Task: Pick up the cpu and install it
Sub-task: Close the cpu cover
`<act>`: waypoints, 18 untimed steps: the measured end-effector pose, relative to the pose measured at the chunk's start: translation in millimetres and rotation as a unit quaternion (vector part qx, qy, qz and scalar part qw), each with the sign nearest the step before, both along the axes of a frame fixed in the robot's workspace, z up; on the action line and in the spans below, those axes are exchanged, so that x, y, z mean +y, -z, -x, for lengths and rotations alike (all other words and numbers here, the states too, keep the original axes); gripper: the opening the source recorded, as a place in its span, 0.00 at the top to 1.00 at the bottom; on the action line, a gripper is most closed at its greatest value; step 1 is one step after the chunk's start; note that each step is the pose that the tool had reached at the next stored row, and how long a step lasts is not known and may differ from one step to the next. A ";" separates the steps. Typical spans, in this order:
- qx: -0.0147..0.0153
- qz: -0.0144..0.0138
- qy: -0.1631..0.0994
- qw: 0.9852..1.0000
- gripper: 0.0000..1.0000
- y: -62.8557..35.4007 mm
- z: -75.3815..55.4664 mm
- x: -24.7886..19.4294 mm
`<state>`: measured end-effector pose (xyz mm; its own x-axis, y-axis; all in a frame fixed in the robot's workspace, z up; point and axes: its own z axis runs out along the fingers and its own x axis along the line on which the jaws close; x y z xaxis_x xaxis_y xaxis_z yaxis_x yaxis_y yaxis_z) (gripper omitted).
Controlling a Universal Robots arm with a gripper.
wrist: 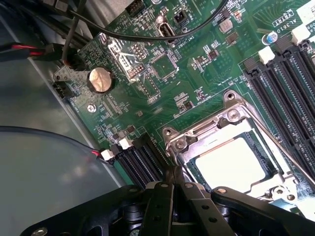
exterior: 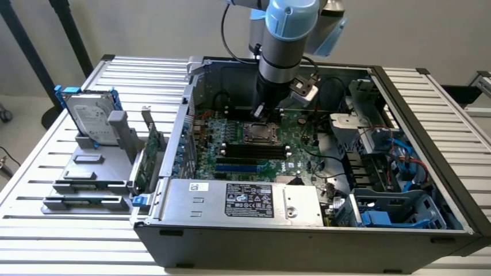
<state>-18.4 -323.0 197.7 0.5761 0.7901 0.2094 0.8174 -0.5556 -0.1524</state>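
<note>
The hand [wrist: 175,183] hangs low inside the open computer case [exterior: 307,241], just above the green motherboard [wrist: 147,83], with its fingers [wrist: 165,196] pressed together and nothing between them. Right beside the fingertips, the cpu [wrist: 231,164] lies flat in its socket, framed by the silver metal retention bracket [wrist: 197,132]. Black memory slots [wrist: 285,93] run on the far side of the socket from the hand. Away from the hand, outside the case, a hard drive [exterior: 91,118] stands upright in a grey holder on the slatted tabletop [exterior: 46,230].
</note>
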 end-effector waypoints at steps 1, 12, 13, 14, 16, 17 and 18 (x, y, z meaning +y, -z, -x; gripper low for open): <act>0.000 -0.001 0.000 1.000 0.89 0.0 -0.1 -0.3; 0.000 -0.007 0.000 1.000 0.89 1.0 -0.4 -2.5; 0.000 -0.007 0.000 1.000 0.89 1.2 -0.4 -2.6; 0.000 -0.007 0.000 1.000 0.89 1.4 -0.4 -2.6; 0.000 -0.008 0.000 1.000 0.89 1.9 -0.4 -2.6; 0.000 -0.008 0.000 1.000 0.89 2.1 -0.4 -2.5; 0.000 -0.009 0.000 1.000 0.89 2.3 -0.4 -2.5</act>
